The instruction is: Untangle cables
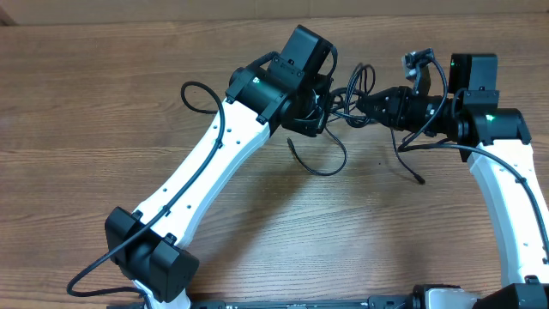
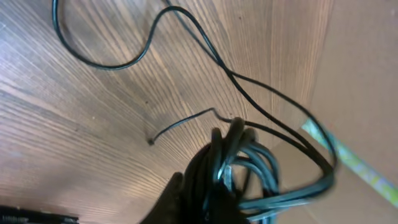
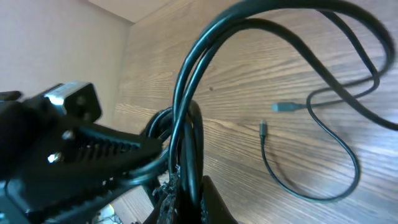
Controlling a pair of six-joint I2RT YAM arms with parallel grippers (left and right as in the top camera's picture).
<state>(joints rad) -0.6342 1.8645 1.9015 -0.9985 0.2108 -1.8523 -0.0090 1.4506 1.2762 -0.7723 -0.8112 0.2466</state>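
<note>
Left gripper and right gripper both clamped, seemingly on the limp, light cables; best taken at slack just beyond either grip.

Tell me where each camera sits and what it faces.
Overhead: above the table, looking straight down; left arm and right arm show, left hand and right hand meeting at the cables.
Left wrist: on the left arm, facing the table; its fingers grip the cables.
Right wrist: on the right arm, looking across the table; its fingers show at bottom.
All three share the cables.
</note>
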